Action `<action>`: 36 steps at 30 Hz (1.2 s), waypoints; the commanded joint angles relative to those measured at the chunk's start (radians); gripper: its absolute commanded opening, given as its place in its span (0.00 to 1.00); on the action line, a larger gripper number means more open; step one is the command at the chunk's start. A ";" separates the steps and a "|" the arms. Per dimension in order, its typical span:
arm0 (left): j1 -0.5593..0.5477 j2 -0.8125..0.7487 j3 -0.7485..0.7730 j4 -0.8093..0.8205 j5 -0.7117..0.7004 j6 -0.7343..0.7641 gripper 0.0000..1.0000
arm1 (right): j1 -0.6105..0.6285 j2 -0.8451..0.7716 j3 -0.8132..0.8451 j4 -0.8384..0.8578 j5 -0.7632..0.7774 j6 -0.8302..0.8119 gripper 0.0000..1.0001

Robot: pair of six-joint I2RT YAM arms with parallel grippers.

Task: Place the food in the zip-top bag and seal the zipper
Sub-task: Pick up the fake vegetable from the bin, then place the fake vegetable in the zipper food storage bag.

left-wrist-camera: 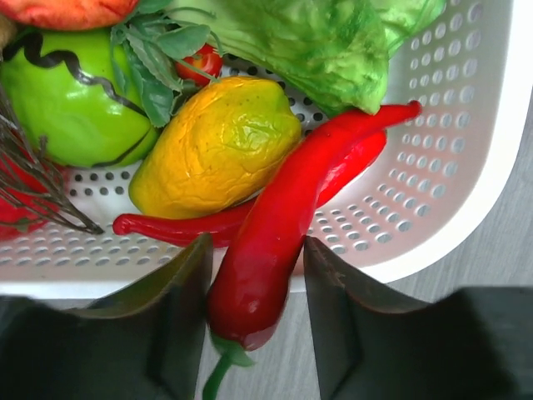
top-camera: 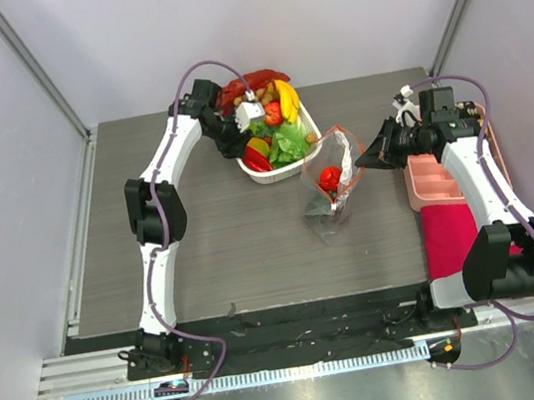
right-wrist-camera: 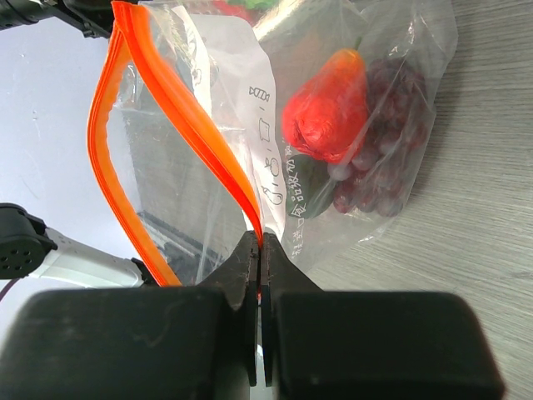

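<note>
The left arm rises from its base at the near edge, bends at the elbow and stretches toward the far middle of the table, wrist turned down. The left gripper has its 2 dark fingers partly apart, set against either side of a red pepper. The right arm folds at a low elbow, runs away from its base, then turns its wrist leftward. The right gripper is pinched tight, jaws meeting on one side of the open zipper.
</note>
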 commanded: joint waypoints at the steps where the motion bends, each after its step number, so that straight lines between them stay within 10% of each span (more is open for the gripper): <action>1: 0.003 -0.067 0.013 -0.018 0.033 0.019 0.38 | -0.004 -0.002 0.040 0.022 0.007 -0.018 0.01; 12: 0.002 -0.190 0.007 -0.071 0.007 0.066 0.10 | -0.004 0.006 0.040 0.028 0.013 -0.025 0.01; 22: -0.057 -0.437 0.004 -0.090 -0.097 0.126 0.08 | -0.003 -0.002 0.032 0.073 -0.020 0.024 0.01; 36: -0.558 -0.571 -0.062 -0.018 -0.735 0.098 0.03 | 0.031 -0.053 -0.011 0.155 -0.047 0.119 0.01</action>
